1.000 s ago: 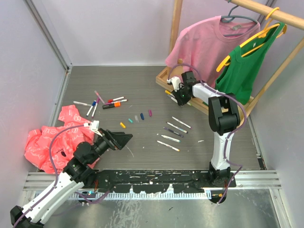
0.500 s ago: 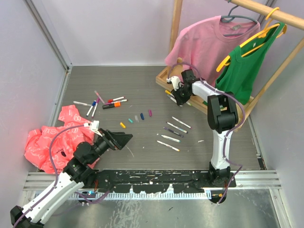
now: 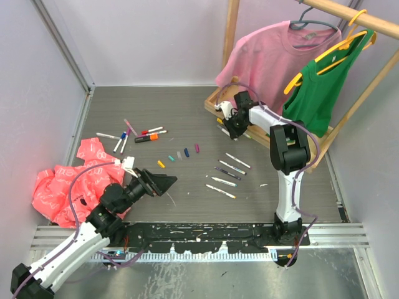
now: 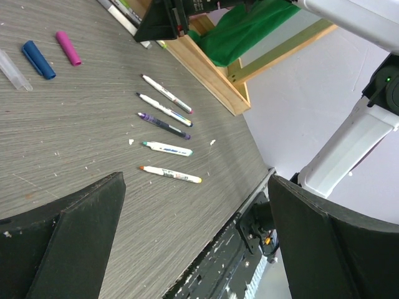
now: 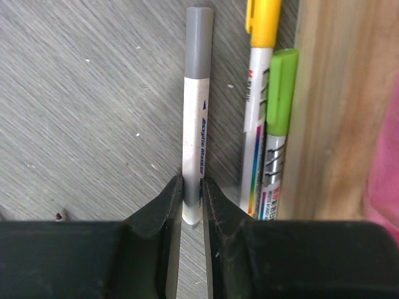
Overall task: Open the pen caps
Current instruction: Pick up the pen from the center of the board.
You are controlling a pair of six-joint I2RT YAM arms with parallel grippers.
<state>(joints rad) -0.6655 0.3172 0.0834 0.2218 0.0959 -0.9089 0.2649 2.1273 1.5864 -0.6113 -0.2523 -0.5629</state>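
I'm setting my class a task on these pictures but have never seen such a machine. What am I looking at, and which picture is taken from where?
Two robot arms are bolted to the near edge of a table. One picture looks down from above; the others come from cameras on each wrist. The left gripper is open and empty. The right gripper pinches a grey-capped pen lying near a wooden frame. Loose caps and more pens lie on the table.

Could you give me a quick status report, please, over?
Left gripper: jaws wide open, empty. Right gripper: jaws pinched on grey-capped pen, cap on. Yellow-capped pen and green-capped pen crowd its side, against wooden rail.
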